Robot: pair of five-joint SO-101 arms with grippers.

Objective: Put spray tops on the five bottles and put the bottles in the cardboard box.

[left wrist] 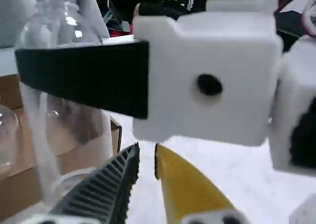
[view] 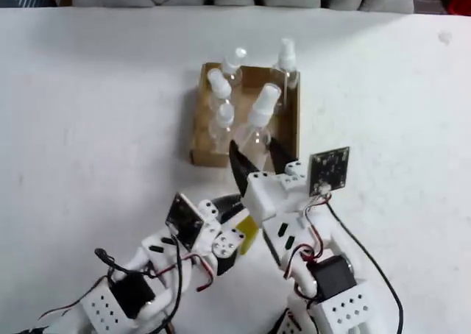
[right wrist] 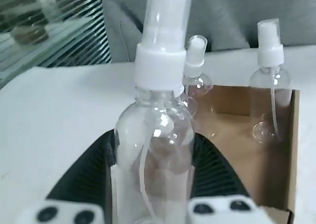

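The bottle [right wrist: 153, 155], clear and already fitted with its spray top [right wrist: 160, 61], stands upright in the right gripper [right wrist: 154, 140]. Its black fingers [right wrist: 86, 174] clamp the body on either side, which leaves the top free and keeps the bottle vertical for placement. In the high view the bottle is held at the near edge of the box [view: 199, 139], not yet inside the front wall. I cannot tell whether its base hangs over that wall or just in front of it. Four other bottles [view: 223, 119], each capped, stand farther back in the box, two to one side and two at the far wall. The open spot at the front is therefore, I judge, the slot meant for this last one. The left gripper [left wrist: 145, 157] lies low over the table [view: 88, 91], just beside the right one and pointing at it. Its ridged black finger [left wrist: 108, 184] and yellow finger [left wrist: 187, 189] are drawn almost together on nothing. I read this as a parked pose, out of the box's way. With all five tops on, I judge the task nearly done, with only the placement and release to make. The risk is tipping a neighbour.
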